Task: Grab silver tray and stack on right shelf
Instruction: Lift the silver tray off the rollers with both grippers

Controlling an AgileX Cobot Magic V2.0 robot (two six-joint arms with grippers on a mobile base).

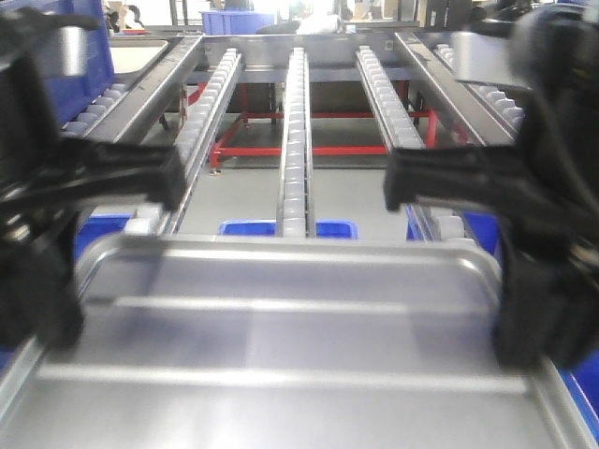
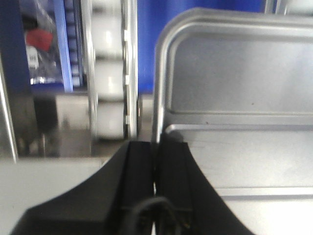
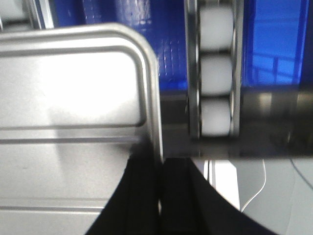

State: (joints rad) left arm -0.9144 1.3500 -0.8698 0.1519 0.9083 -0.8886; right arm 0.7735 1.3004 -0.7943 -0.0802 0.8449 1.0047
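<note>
Silver tray (image 1: 281,337): held just before the right shelf (image 1: 296,131), left gripper (image 2: 155,161) and right gripper (image 3: 160,169) each clamped onto a side rim; placing step, next probably an even forward slide onto the rollers.

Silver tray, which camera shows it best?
The front-facing view: the silver tray spans the picture with both ridges visible. Each wrist view shows only one corner and the rim pinched by the left gripper or right gripper.
</note>
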